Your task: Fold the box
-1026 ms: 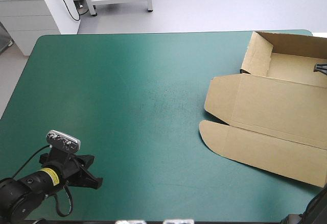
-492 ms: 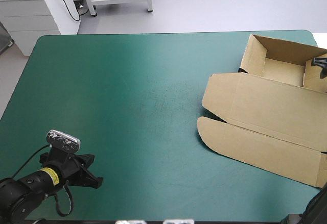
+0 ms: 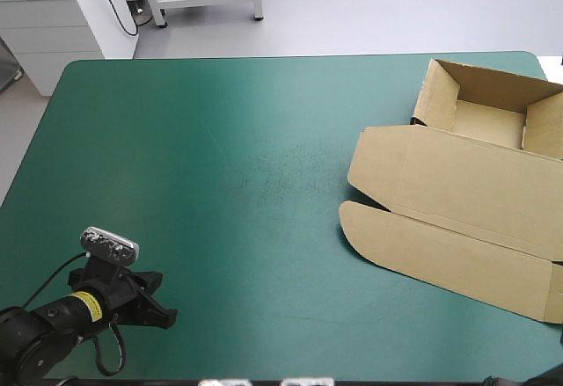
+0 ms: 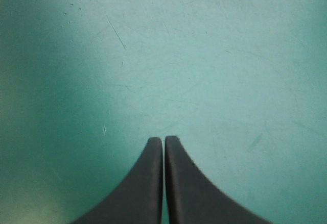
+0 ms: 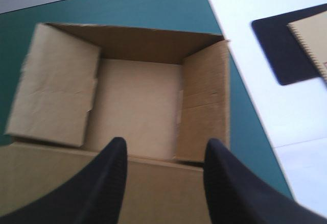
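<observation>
- The teal-green cover (image 3: 220,184) lies bare and smooth over most of the table. Under the left gripper (image 4: 163,140) it carries fine pale scratches and a few small specks.
- The left gripper (image 3: 167,314) sits low at the table's near left corner, its black fingers pressed together into one point with nothing between them.
- The box (image 3: 457,184) is well apart from that gripper, across the table at the far right corner. It is an open brown tray with raised walls, and its lid and rounded flap lie flat on the cover on the near side.
- The right gripper (image 5: 164,145) hangs above the box (image 5: 138,106), its fingers about half open and empty. The tray's floor is ahead of and below them, and the flat lid is beneath them.
- Beyond the table is pale floor. Off to the side of the right gripper, past the table's edge, lies a dark mat (image 5: 286,50) with a tan sheet (image 5: 312,39) on it.
- The high view cuts off the box's right side and does not show the right gripper.
- It is hard to tell whether the tray's side walls are tucked in.
</observation>
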